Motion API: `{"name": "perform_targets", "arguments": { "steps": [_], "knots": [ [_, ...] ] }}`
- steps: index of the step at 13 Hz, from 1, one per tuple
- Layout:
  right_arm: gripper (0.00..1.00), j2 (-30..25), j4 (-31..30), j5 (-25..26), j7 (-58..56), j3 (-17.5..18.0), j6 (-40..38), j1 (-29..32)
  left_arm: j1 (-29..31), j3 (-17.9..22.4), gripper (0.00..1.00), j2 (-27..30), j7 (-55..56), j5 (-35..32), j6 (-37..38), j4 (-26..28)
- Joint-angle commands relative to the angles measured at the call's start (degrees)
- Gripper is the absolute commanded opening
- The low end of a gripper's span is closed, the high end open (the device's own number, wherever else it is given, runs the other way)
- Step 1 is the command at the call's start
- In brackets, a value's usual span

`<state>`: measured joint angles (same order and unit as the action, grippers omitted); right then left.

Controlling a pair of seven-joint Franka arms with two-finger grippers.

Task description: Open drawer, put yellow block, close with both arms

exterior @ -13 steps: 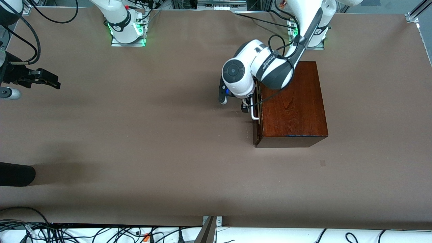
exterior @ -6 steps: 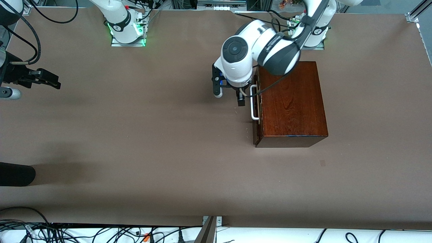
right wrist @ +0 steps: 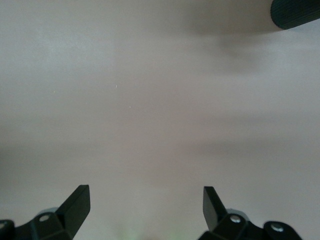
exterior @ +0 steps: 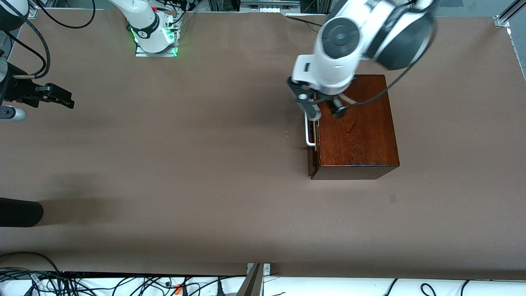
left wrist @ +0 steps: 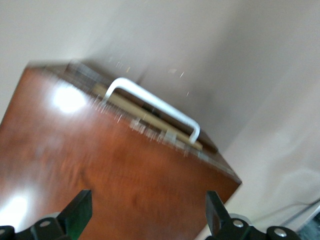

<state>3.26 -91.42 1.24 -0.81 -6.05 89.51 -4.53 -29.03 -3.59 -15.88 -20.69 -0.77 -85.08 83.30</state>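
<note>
1. A wide stretch of brown table is lying between the front camera and the box, with a tangle of cables running along the nearest edge and a dark rounded object poking in at the right arm's end.
2. The glossy dark wooden box is sitting toward the left arm's end of the table, its drawer showing only a thin gap, with a strip of pale wood visible just under the white bar handle.
3. The left gripper is hanging over the box top beside the handle, jaws spread wide and holding nothing; the left wrist view shows the handle clear of its black fingertips.
4. The right gripper is waiting over bare table at the right arm's end, jaws spread and empty.
5. The yellow block is not showing in any view.
</note>
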Motion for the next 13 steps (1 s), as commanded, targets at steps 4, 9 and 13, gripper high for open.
{"name": "perform_targets", "arguments": {
  "steps": [4,9,13],
  "knots": [
    [1.00,-1.15,-0.51,0.70,-0.51,0.86,0.05,0.84,11.44,-0.46,1.00,4.01,6.08,-0.19,3.08,-3.15],
    [1.00,-1.24,-0.51,0.70,-0.51,0.86,0.05,0.84,21.72,-0.46,1.00,13.04,17.16,-0.11,-10.25,9.30],
    [1.00,-1.24,-0.51,0.70,-0.51,0.86,0.05,0.84,27.36,-0.37,1.00,17.53,17.96,-0.19,-13.18,14.77]
  ]
}}
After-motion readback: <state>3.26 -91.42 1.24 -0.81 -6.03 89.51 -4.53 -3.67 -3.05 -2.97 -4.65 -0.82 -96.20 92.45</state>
